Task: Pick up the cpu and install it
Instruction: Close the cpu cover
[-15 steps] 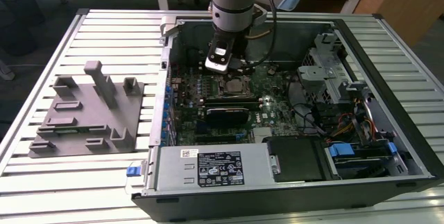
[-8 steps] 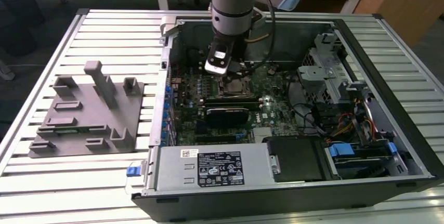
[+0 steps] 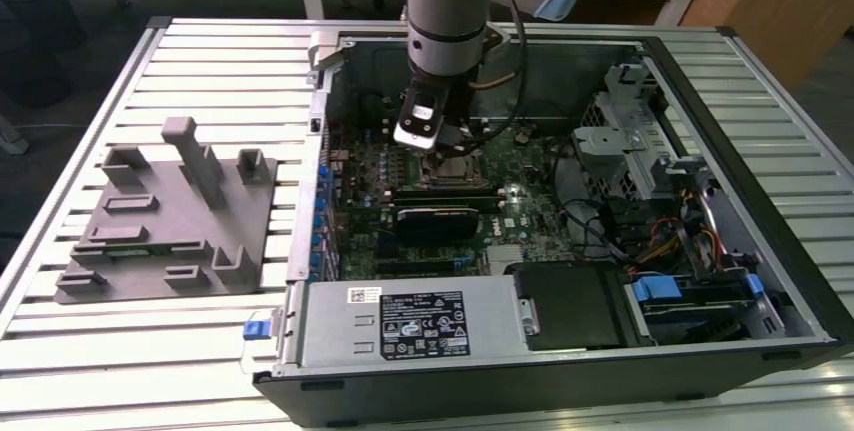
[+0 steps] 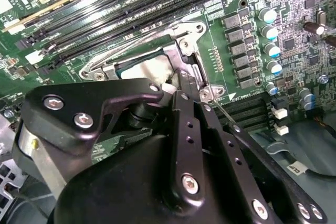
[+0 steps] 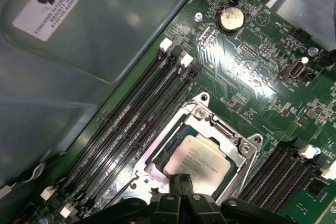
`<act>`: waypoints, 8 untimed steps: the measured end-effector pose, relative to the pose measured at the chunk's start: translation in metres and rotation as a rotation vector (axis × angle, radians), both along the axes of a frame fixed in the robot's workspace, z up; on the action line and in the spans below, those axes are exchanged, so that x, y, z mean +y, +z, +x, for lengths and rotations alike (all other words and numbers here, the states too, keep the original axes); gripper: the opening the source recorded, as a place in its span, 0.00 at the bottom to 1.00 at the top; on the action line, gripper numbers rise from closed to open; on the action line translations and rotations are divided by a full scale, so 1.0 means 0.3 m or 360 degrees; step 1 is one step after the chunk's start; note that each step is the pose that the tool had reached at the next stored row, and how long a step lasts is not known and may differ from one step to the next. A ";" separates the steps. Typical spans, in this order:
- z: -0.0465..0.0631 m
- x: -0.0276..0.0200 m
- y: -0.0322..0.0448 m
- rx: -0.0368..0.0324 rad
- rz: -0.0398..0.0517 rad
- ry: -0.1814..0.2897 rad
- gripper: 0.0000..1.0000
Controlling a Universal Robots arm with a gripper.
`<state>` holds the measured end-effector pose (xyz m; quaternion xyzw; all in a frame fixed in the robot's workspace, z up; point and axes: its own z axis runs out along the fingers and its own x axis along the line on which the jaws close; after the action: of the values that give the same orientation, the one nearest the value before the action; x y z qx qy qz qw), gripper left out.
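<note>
Exterior view: tool [image 3: 430,147] low inside open computer case [image 3: 747,251], over socket [image 3: 458,169] near case's far wall.

First wrist view: chip [image 5: 202,162] lies in socket frame [image 5: 220,129]; fingertips narrow, at chip edge. Judgement: confirm flat seating, keep contact light.

Second wrist view: fingers [image 4: 191,124] together beside chip [image 4: 149,69].

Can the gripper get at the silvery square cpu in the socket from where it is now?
Probably yes: the gripper sits right over the silvery square cpu, which lies in the metal-framed socket with nothing covering its top.
</note>
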<state>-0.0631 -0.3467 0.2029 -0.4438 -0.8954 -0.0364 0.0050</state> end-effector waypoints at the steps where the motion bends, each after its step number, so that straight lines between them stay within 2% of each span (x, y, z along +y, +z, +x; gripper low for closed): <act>1: 0.000 0.000 -0.003 0.0000 0.0000 0.0000 0.11; 8: 0.001 0.000 -0.011 0.0000 0.0002 0.0000 0.11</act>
<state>-0.0628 -0.3468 0.1996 -0.4437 -0.8954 -0.0369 0.0053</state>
